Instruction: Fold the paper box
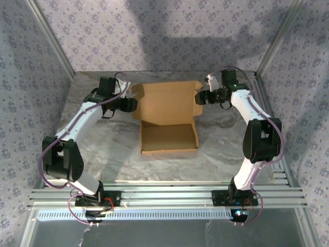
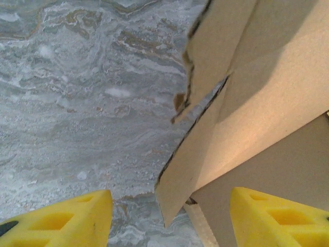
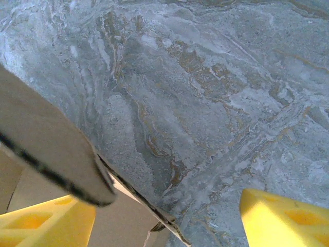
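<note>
Two tools of mine flank the plain brown cardboard paper box (image 1: 168,116), which sits in the middle of the grey marbled counter (image 1: 221,149). Its shallow tray lies toward my bases and its lid panel is open behind, with a side flap sticking out at each end. My left tool (image 1: 129,105) is at the lid's left flap and my right tool (image 1: 200,98) at the right one.

From the left wrist, the yellow fingers (image 2: 67,221) are spread wide. The flap's raw edge (image 2: 190,154) reaches in between them, with nothing pinched. From the right wrist the fingers (image 3: 282,216) are also parted. A cardboard flap (image 3: 36,149) hangs over the one on the picture's left; it may be touching, but I can't be sure with the card so close to the lens.

I see three risks:
- If I close on only a flap's corner, the thin card could buckle or tear instead of hinging at its crease.
- If one side pushes before the other, the light box could twist or skate on the smooth counter, since nothing pins the tray.
- If the lid comes down with its flaps outside the tray, it would jam.

The floral-print fabric walls (image 1: 169,36) and the silver rails (image 1: 169,198) by my bases are well apart from the box. What chiefly stands in the way is the tray's own side walls.
</note>
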Tool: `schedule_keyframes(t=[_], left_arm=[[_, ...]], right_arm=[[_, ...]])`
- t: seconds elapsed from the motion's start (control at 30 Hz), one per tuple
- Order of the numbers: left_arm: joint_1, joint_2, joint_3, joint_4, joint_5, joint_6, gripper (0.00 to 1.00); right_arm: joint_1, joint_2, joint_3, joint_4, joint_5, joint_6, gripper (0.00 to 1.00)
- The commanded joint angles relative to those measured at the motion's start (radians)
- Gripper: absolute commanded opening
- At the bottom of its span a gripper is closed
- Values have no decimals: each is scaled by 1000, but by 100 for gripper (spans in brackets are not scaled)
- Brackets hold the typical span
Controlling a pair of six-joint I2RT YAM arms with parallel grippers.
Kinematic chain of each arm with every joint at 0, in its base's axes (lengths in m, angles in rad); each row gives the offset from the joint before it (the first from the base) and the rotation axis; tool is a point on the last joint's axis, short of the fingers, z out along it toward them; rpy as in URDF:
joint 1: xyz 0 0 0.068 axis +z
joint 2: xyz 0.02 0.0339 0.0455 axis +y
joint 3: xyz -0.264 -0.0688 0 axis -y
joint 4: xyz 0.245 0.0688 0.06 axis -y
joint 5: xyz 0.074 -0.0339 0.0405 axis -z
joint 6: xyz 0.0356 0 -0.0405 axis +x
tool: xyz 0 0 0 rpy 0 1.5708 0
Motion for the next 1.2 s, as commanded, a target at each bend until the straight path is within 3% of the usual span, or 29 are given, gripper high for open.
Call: schedule_keyframes(t=[0.0, 0.23, 0.4, 0.8, 0.9, 1.03, 1.17], left_arm=[[5, 22, 30, 67, 57, 4, 61], [2, 52, 31, 96, 116, -38, 57], [-7, 46, 21, 96, 94, -58, 51], [-77, 35, 24, 61, -90, -119, 29], [-86, 35, 35, 48, -160, -171, 20], [-87, 30, 35, 51, -226, -269, 20], [-88, 14, 17, 71, -247, -335, 13]], right_arm=[[3, 23, 40, -25, -38, -26, 72], [20, 37, 58, -23, -57, -9, 62], [43, 47, 60, -15, -43, 11, 54], [95, -7, 11, 0, 95, 91, 27], [106, -29, -6, 7, 137, 113, 19], [131, -58, -32, 20, 198, 153, 12], [143, -93, -76, 59, 252, 225, 2]])
